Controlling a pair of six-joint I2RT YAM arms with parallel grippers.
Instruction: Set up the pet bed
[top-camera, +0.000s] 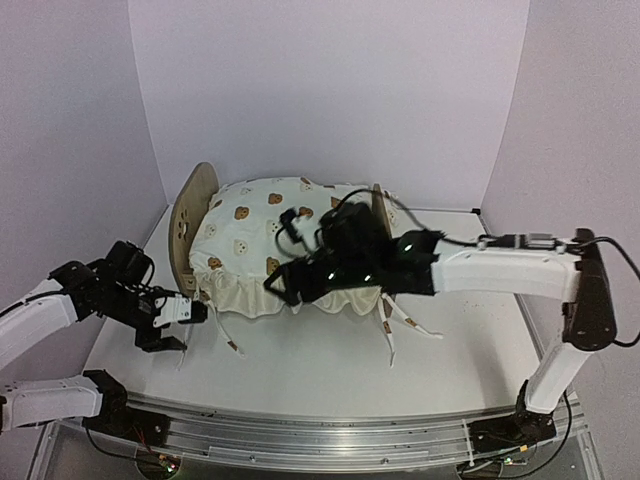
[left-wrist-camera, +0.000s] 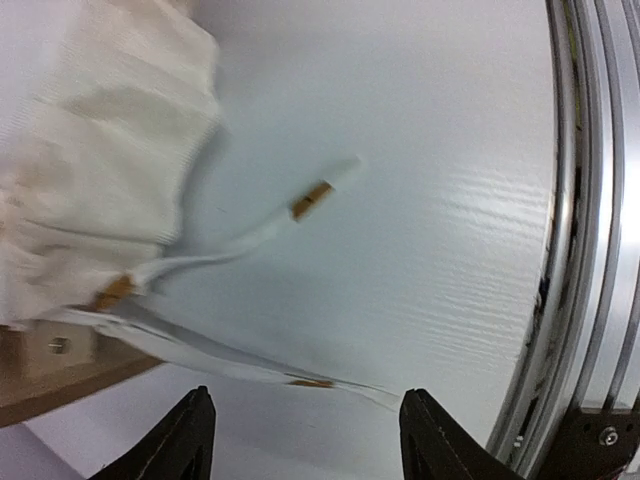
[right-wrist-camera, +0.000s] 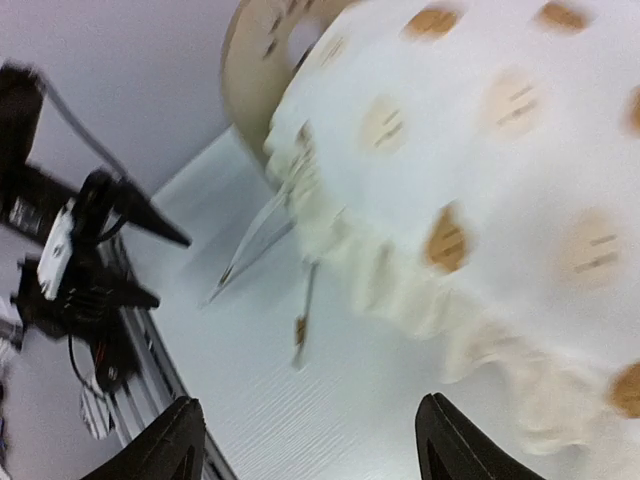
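Note:
The pet bed (top-camera: 192, 215) stands at the back of the table; its rounded wooden headboard shows at the left and its footboard (top-camera: 379, 205) at the right. Cream bear-print ruffled bedding (top-camera: 275, 245) covers it, white ties (top-camera: 228, 338) trailing onto the table. My left gripper (top-camera: 172, 330) is open and empty near the bed's front left corner, a tie (left-wrist-camera: 300, 205) lying before it. My right gripper (top-camera: 285, 285) is open and empty above the bedding's front ruffle (right-wrist-camera: 420, 290). The headboard shows in the right wrist view (right-wrist-camera: 255, 60). The striped base is hidden.
More ties (top-camera: 400, 320) lie on the white table (top-camera: 330, 365) at the bed's front right. A metal rail (top-camera: 330, 425) runs along the near edge and also shows in the left wrist view (left-wrist-camera: 585, 230). Lilac walls enclose the back and sides.

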